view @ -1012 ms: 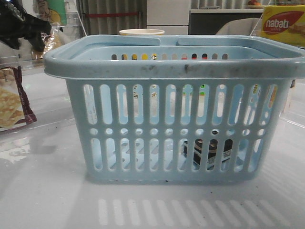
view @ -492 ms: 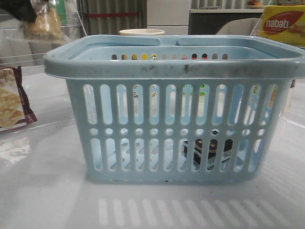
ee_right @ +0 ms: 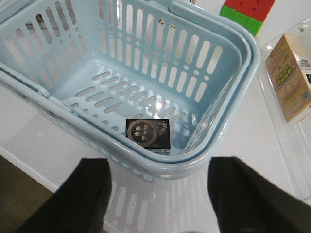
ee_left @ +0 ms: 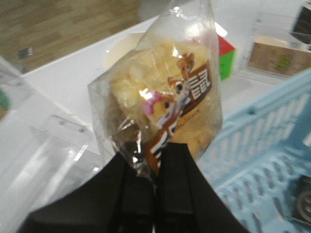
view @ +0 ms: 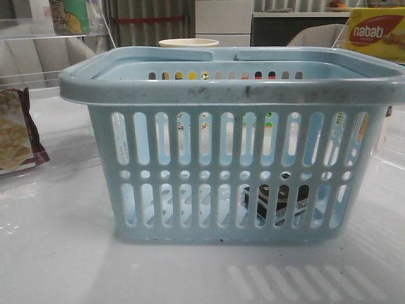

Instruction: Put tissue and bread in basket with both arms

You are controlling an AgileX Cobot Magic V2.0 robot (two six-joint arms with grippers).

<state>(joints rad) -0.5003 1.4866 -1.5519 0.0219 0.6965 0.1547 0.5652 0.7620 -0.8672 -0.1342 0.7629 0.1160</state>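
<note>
**Holding the bread up beside the basket, tissue already inside**

Gripping the bread (ee_left: 165, 104) by the lower edge of its clear bag, the left gripper (ee_left: 156, 194) has its two black fingers pressed together on the plastic, and the bag stands up from them. Just beside it in the left wrist view runs the slotted wall of the light-blue basket (ee_left: 262, 145); behind the bread lie a pale round lid, a red and green cube (ee_left: 227, 57) and a clear plastic case.

The right gripper (ee_right: 160, 204) has its fingers spread wide apart, holding nothing, above the near rim of the basket (ee_right: 160, 162). Below it the tissue (ee_right: 148, 133) lies flat on the basket floor, close to that rim; the floor around it is bare blue plastic.

Only the front view shows the basket (view: 228, 88) side-on, with the tissue (view: 276, 201) dark behind the lower slots towards its right end. Neither arm appears there. A cracker packet (view: 18, 130) lies left of the basket, a yellow nabati box (view: 375, 31) behind its right corner.
</note>
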